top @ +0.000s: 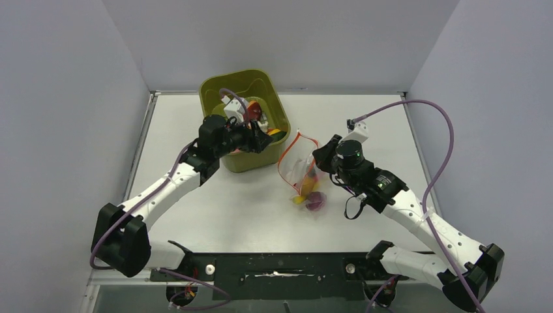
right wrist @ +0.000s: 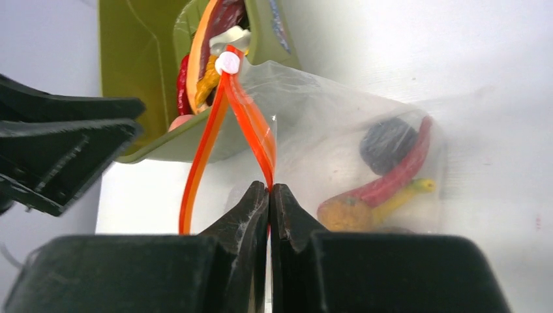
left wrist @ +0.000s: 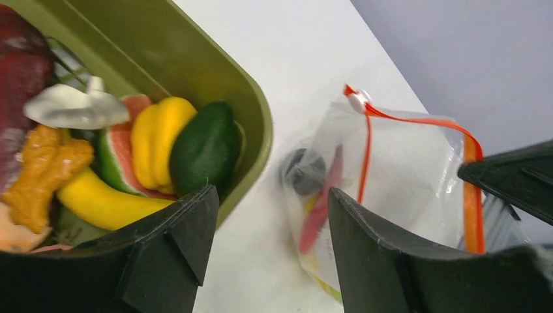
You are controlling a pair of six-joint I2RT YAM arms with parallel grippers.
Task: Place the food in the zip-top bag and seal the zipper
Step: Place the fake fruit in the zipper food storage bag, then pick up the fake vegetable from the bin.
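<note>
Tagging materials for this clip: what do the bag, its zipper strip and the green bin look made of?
The bag: thin clear plastic film, glossy; the food shows through and it creases. The zipper strip: red-orange plastic, probably flexible, as it bows open. The green bin: likely rigid moulded plastic, smooth with soft sheen and rounded rim.

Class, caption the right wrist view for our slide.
Right jaws shut on the orange zipper of a clear bag holding toy food.
</note>
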